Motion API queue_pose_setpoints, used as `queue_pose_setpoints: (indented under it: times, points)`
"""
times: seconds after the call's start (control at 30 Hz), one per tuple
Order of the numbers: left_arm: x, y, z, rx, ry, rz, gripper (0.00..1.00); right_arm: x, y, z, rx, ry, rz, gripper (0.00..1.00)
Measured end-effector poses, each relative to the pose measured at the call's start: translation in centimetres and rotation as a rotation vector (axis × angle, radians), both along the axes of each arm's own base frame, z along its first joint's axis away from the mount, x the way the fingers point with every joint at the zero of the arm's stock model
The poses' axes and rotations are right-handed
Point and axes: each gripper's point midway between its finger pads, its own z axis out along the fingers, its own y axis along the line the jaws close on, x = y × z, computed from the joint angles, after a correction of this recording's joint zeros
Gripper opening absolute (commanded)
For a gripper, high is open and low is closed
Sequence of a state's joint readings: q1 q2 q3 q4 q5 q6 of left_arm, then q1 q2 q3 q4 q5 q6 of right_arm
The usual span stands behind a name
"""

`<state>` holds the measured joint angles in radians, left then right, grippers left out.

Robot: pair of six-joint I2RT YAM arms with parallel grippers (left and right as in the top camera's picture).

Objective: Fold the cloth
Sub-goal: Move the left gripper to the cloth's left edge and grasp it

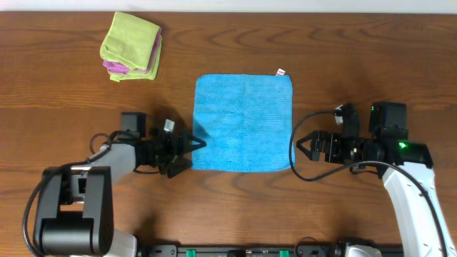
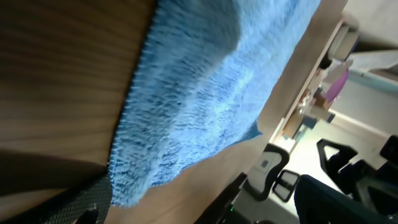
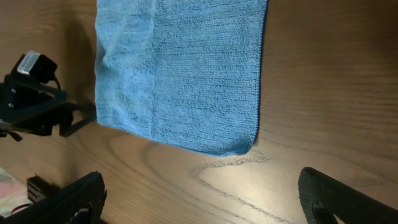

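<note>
The sky-blue cloth (image 1: 244,123) lies flat and spread out at the table's middle, with its white tag (image 1: 281,72) at the far right corner. My left gripper (image 1: 191,148) is open, low at the cloth's near left edge. The left wrist view shows the cloth (image 2: 205,93) very close, with its edge next to one finger. My right gripper (image 1: 303,146) is open and empty, just right of the cloth's near right corner. In the right wrist view its fingers (image 3: 205,202) are spread wide over bare wood, short of the cloth's corner (image 3: 242,146).
A stack of folded lime-green and purple cloths (image 1: 131,46) sits at the back left. Black cables loop beside both arms. The left gripper also shows in the right wrist view (image 3: 37,106). Brown wooden table (image 1: 357,57) all round.
</note>
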<state>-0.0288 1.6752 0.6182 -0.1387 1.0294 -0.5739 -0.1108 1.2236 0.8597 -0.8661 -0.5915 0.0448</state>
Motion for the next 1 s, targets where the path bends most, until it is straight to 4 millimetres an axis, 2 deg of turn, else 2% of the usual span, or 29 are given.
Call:
queue_pose_setpoints:
  times: [0.13, 0.23, 0.3, 0.53, 0.73, 1.0]
  points:
    - [-0.3, -1.3, 0.0, -0.009, -0.006, -0.034, 1.0, 0.0, 0.0, 0.0, 0.002, 0.004, -0.004, 0.99]
    - [-0.3, -1.5, -0.2, -0.003, 0.004, -0.038, 0.82, -0.1, 0.0, 0.0, 0.002, 0.008, -0.005, 0.99]
    - [-0.5, -1.6, -0.6, 0.01, 0.018, -0.038, 0.52, -0.1, 0.0, 0.0, 0.003, 0.01, -0.006, 0.99]
    - [-0.8, -0.7, -2.8, 0.103, 0.04, -0.023, 0.06, -0.2, 0.0, -0.1, 0.004, 0.013, -0.007, 0.99]
    - [-0.7, -0.5, -3.2, 0.129, 0.037, -0.018, 0.06, 0.1, 0.0, -0.5, 0.003, -0.004, -0.009, 0.99]
    - [-0.8, -0.6, -3.0, 0.116, 0.038, -0.022, 0.06, -0.9, 0.2, -5.1, 0.036, 0.059, -0.074, 0.99]
